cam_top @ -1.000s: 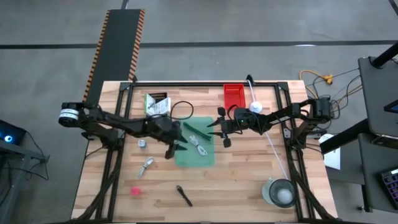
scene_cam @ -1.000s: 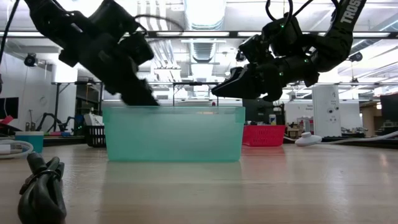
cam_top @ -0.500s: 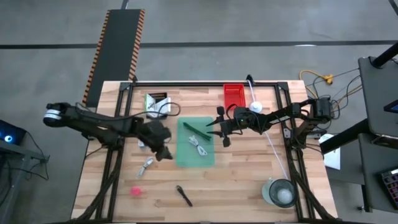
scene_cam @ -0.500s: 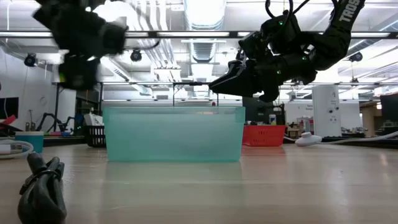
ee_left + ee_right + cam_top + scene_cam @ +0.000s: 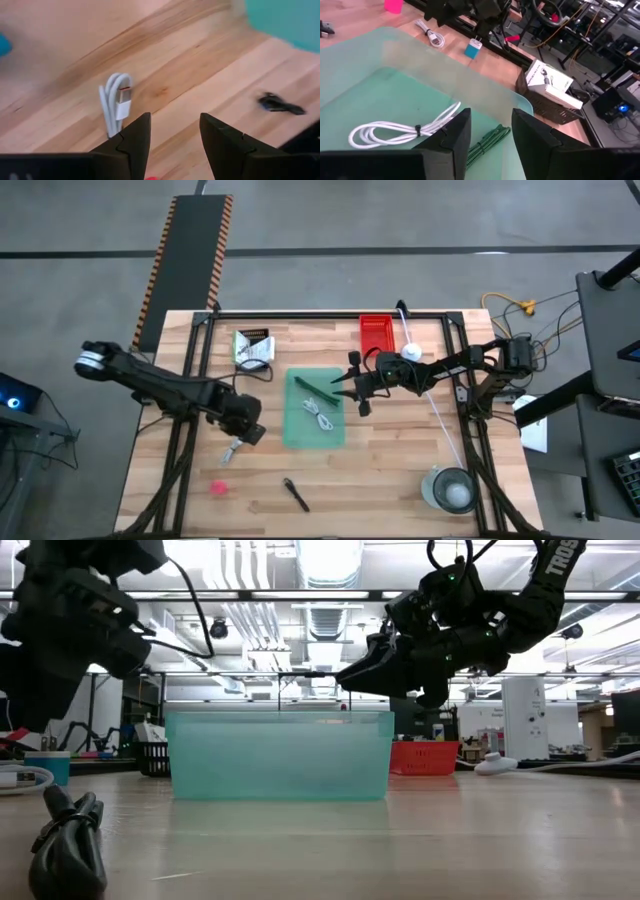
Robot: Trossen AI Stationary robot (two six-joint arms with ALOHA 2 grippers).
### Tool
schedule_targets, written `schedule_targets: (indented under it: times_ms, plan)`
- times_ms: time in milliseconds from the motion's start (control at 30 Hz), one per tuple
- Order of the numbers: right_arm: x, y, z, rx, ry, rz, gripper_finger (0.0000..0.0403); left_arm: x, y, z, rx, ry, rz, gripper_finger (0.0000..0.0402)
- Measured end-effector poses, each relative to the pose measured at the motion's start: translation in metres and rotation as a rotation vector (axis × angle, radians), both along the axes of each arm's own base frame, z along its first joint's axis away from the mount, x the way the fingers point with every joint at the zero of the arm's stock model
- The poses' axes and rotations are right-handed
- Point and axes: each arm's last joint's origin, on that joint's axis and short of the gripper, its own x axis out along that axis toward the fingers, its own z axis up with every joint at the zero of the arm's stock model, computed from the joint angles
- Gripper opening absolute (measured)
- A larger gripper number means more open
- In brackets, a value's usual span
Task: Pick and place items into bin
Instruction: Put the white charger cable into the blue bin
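My left gripper is open and empty, low over the table to the left of the green bin. A white coiled cable lies flat on the wood just ahead of its fingertips. My right gripper is open and empty above the bin's right side. In the bin lie a white coiled cable and a bundled green cord. A pink blob and a bundled black cable lie near the front edge. White printed packets lie at the far left.
A red bin stands at the far edge, right of centre. A glass bowl sits at the near right corner. A small blue and white plug lies left of the green bin. Bare wood lies between the bin and the bowl.
My left gripper has left the green bin's left side and gone toward the table's left and near edge, coming down low beside the white coiled cable on the wood. The items on the table and in the bin lie as before.
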Motion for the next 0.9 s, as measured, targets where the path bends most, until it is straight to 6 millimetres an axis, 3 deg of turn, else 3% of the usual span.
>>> schedule_targets:
  times_ms: [667,900]
  plan:
    - [0.000,0.000,-0.001,0.003,0.008,-0.001,0.0127,0.007,-0.015,-0.044,0.001,0.325,0.025,0.0153]
    - [0.000,0.000,-0.001,0.003,0.008,0.000,0.0123,0.010,-0.016,-0.055,0.021,0.357,-0.066,0.0153]
